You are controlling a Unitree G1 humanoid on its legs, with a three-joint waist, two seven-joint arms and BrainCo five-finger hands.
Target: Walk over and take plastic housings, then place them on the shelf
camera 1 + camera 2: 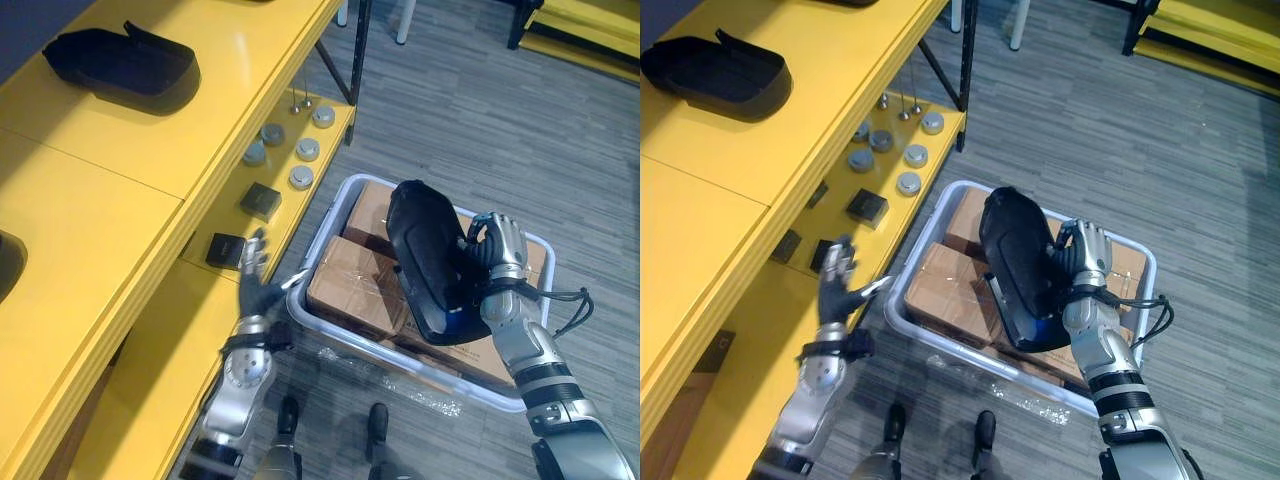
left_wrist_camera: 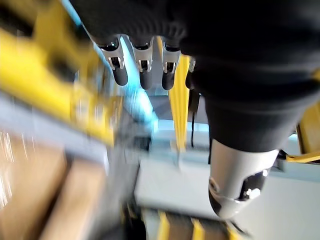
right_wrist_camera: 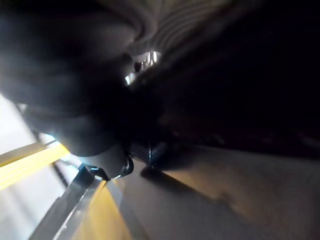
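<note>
A black plastic housing [image 1: 120, 65] lies near the far left end of the yellow shelf's [image 1: 120, 160] top board. The left hand [image 1: 256, 288] hangs spread and empty beside the lower board's edge. Above the grey bin [image 1: 328, 225] of cardboard boxes [image 1: 345, 285], the right hand [image 1: 500, 250] clasps a second black housing [image 1: 425, 255], stood on end.

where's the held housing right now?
In the eye views it is right of centre: the housing is gripped in the right hand, standing tilted over the boxes in the grey bin, to the right of the yellow shelf.
</note>
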